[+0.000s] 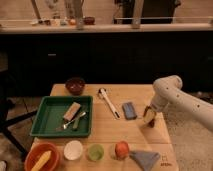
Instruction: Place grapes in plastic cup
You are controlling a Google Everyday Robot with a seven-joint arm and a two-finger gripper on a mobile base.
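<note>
We find the pincer (149, 117) low over the table (135, 131) near its right edge. Only a dark patch beneath it suggests the grapes (148, 122), and we cannot tell whether the pincer is wide, narrow or holding them. So close to the edge, a skewed push could roll the bunch off. The plastic cup (95, 152) sits well apart at the front, between the white bowl (73, 149) and the round fruit (121, 149), so we might knock either one or tip the light cup. The bunch's long axis and heading are hidden from us.
</note>
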